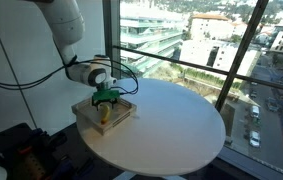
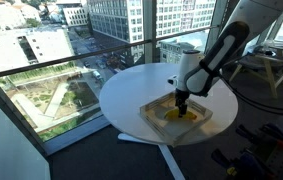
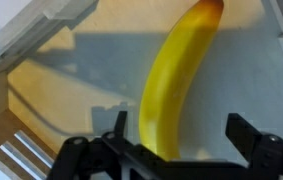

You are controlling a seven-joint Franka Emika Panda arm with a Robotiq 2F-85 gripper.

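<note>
A yellow banana point(image 3: 176, 85) lies in a shallow wooden tray point(image 3: 41, 90); in the wrist view it runs from the top right down between the fingers. My gripper point(image 3: 176, 135) hangs open straight above it, one black fingertip point(image 3: 118, 125) on each side of the fruit's lower end, neither pressing it. In both exterior views the gripper point(image 1: 105, 98) point(image 2: 181, 101) points down into the tray point(image 1: 122, 117) point(image 2: 203, 122), with the banana point(image 1: 103, 116) point(image 2: 175, 114) showing just under it.
The tray sits near the edge of a round white table point(image 1: 181, 125) point(image 2: 141, 85). A glass wall with a dark railing point(image 1: 196, 67) stands close behind the table. Tray walls point(image 3: 281, 30) rise around the banana.
</note>
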